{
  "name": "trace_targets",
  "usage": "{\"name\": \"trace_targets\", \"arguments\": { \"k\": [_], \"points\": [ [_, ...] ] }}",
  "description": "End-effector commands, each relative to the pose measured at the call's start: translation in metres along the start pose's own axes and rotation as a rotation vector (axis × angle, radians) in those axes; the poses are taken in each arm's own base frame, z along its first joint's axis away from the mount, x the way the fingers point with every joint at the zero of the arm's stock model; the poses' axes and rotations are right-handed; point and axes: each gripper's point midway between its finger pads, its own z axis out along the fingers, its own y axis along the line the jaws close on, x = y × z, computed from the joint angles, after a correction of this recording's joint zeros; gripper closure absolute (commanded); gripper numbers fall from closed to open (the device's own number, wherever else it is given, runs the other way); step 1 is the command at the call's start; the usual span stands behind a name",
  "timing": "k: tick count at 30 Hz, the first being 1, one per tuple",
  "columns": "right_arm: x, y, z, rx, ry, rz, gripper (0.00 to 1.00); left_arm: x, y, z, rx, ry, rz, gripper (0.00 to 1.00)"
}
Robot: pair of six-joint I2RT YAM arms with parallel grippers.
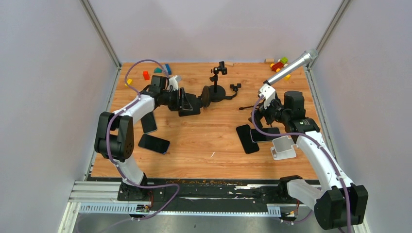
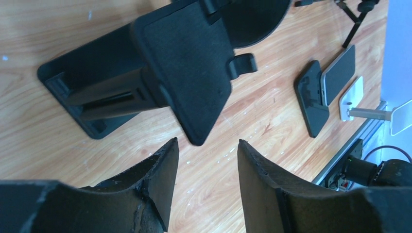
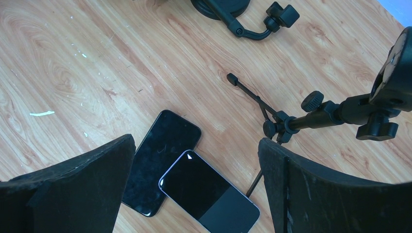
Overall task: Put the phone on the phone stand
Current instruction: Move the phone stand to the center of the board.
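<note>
A black folding phone stand (image 1: 190, 105) stands at the back left of the table; in the left wrist view its tilted plate (image 2: 182, 65) rises from a flat base. My left gripper (image 1: 180, 100) is open and empty, its tips (image 2: 208, 144) just short of the plate's lower corner. Two phones lie overlapping at the right: a black one (image 3: 160, 162) and a silver-edged one (image 3: 209, 196) partly on top of it; they also show in the top view (image 1: 247, 139) (image 1: 265, 134). My right gripper (image 3: 197, 141) is open and empty, hovering above them (image 1: 260, 115).
Two more dark phones (image 1: 148, 122) (image 1: 154, 143) lie near the left arm. A round-base black holder (image 1: 214, 91) stands at the back middle, and a small tripod (image 3: 291, 119) at the right, by my right gripper. A white stand (image 1: 283, 147) sits by the right arm. Toy blocks (image 1: 279, 64) lie along the back edge.
</note>
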Motion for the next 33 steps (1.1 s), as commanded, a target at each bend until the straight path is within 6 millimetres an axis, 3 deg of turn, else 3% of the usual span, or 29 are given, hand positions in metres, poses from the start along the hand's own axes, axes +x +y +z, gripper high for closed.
{"name": "trace_targets", "arguments": {
  "k": [1,8,17,31,33],
  "points": [
    [-0.010,-0.005,0.000,0.013,-0.025,-0.038,0.00,-0.028,-0.036,-0.013,0.083,-0.112,0.057,0.45],
    [-0.009,-0.005,0.000,0.014,-0.021,-0.042,0.00,-0.041,-0.038,-0.013,0.072,-0.142,0.048,0.52],
    [-0.007,-0.005,0.001,0.014,-0.015,-0.043,0.00,-0.040,-0.031,-0.007,0.062,-0.140,0.005,0.68],
    [-0.006,-0.005,0.001,0.014,-0.014,-0.046,0.00,-0.034,-0.035,-0.025,0.134,-0.159,-0.038,1.00],
    [-0.006,-0.005,0.001,0.013,-0.013,-0.045,0.00,-0.032,-0.035,-0.028,0.130,-0.159,-0.037,0.98]
  ]
}}
